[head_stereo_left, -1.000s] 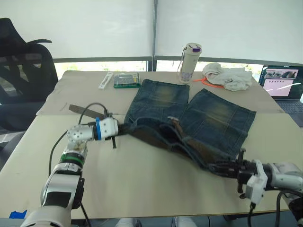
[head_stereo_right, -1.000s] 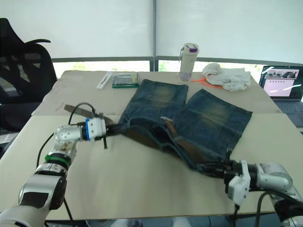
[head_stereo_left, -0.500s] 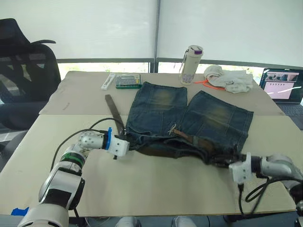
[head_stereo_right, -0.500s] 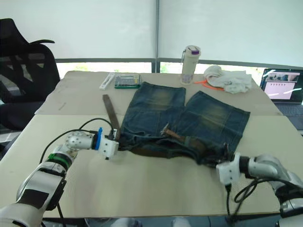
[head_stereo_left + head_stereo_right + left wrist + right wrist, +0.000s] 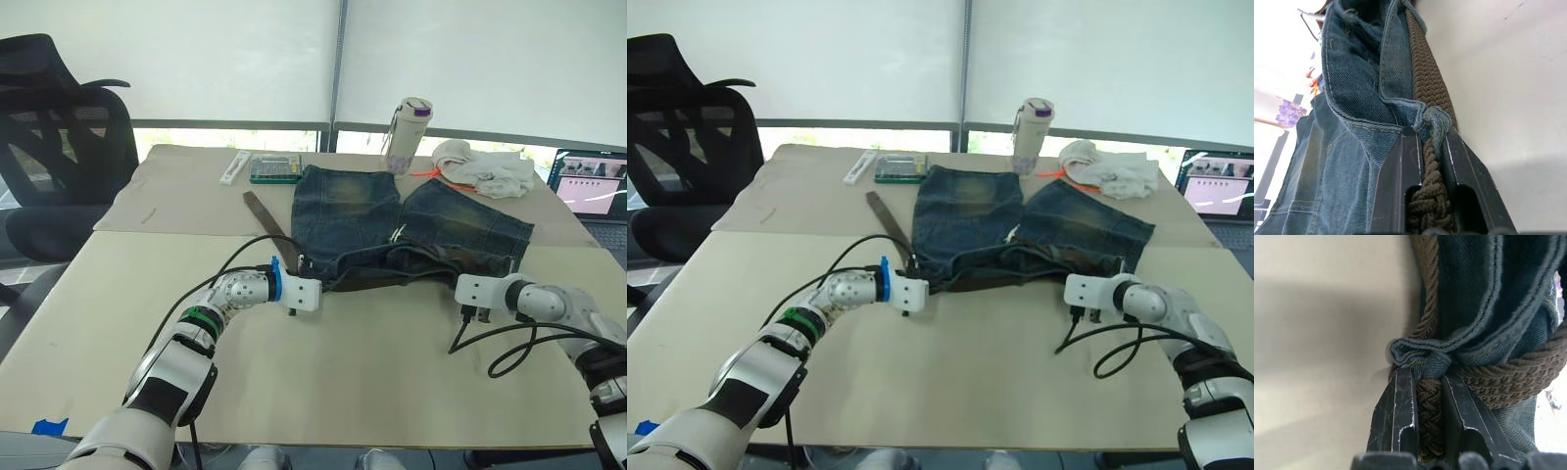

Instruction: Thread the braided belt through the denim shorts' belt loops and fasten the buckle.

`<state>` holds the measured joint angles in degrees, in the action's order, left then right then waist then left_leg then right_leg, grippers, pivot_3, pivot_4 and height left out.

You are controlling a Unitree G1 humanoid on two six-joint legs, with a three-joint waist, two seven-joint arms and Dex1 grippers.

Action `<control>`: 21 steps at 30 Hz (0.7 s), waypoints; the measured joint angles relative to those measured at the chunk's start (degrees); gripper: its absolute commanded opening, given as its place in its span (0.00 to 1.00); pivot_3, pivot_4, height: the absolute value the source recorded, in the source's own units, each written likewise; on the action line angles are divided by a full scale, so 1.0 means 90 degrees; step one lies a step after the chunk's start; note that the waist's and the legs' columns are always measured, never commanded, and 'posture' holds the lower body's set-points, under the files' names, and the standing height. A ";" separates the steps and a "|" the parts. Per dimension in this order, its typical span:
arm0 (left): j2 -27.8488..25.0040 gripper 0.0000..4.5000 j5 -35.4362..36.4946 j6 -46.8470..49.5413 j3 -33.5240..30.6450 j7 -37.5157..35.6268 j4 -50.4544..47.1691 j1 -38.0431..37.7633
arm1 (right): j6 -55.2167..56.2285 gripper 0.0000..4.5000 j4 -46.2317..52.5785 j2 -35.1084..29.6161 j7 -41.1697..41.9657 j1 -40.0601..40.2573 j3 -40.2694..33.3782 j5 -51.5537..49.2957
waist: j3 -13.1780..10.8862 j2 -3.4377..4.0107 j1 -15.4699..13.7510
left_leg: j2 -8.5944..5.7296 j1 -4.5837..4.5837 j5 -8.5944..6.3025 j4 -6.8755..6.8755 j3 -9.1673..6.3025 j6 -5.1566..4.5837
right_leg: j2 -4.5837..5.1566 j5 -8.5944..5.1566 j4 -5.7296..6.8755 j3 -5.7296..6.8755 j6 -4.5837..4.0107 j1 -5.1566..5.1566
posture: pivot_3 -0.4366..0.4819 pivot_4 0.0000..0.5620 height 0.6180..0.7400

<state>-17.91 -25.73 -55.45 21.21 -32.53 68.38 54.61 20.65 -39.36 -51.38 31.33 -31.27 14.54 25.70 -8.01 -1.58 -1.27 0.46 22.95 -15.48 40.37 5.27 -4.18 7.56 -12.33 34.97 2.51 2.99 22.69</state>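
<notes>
You are mid-threading: the left end effector [image 5: 299, 290] and the right end effector [image 5: 470, 291] are each clamped on the braided belt [image 5: 1426, 81] at opposite ends of the denim shorts [image 5: 411, 220] waistband, denim bunched at the fingertips. The buckle seems to lie mid-waistband, though it is too small to confirm. Next, work the strap onward gently; the beige surface [image 5: 343, 372] sits before blinded windows, with a laptop [image 5: 591, 183] and a bottle [image 5: 405, 121] behind.

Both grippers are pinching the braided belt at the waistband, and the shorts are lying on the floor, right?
Not the floor. The denim shorts lie on the table, as the left eye view shows. The left gripper and right gripper do each pinch the braided belt.
</notes>
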 measured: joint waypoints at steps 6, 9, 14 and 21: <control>0.0021 0.00 0.0260 -0.0052 -0.0004 -0.0400 -0.0017 -0.0096 | -0.0049 0.29 0.0524 -0.0187 -0.0417 0.0598 -0.0135 -0.0032 | 0.0003 -0.0004 -0.0066 | -0.0006 0.0000 0.0000 0.0003 -0.0015 0.0004 | 0.0007 -0.0001 -0.0004 0.0016 0.0001 -0.0008 | 0.48 0.27 0.97; -0.0050 0.11 0.0631 -0.0026 -0.0164 -0.0844 -0.0015 -0.0206 | -0.0046 0.51 0.0538 -0.0457 -0.0671 0.0915 -0.0222 0.0035 | 0.0004 -0.0005 -0.0051 | -0.0004 -0.0001 -0.0001 0.0003 -0.0010 0.0005 | 0.0007 -0.0002 -0.0007 0.0017 0.0002 -0.0008 | 0.48 0.27 0.97; -0.0314 0.51 0.1013 0.0161 -0.0334 -0.1374 -0.0016 -0.0422 | -0.0101 0.87 0.0762 -0.0672 -0.0491 0.1575 -0.0926 -0.0637 | 0.0007 -0.0007 0.0040 | 0.0005 -0.0007 -0.0014 -0.0004 -0.0016 -0.0011 | 0.0001 -0.0004 -0.0006 0.0021 0.0002 -0.0010 | 0.48 0.27 0.97; -0.0787 0.99 0.2027 0.0515 -0.1239 -0.1723 -0.0357 -0.0865 | -0.0480 1.00 0.1846 -0.1126 0.1077 0.3590 -0.2467 -0.2776 | 0.0006 -0.0006 0.0076 | 0.0015 0.0005 -0.0024 -0.0011 -0.0016 -0.0022 | 0.0001 -0.0004 -0.0009 0.0018 0.0002 0.0006 | 0.48 0.27 0.97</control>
<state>-25.00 -7.48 -50.82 10.06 -48.03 65.16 46.83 16.34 -22.75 -61.51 41.02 1.04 -7.66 0.72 -7.96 -1.63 -0.58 0.60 22.99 -15.70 40.26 5.12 -4.38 7.57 -12.37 34.90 2.68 3.01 22.74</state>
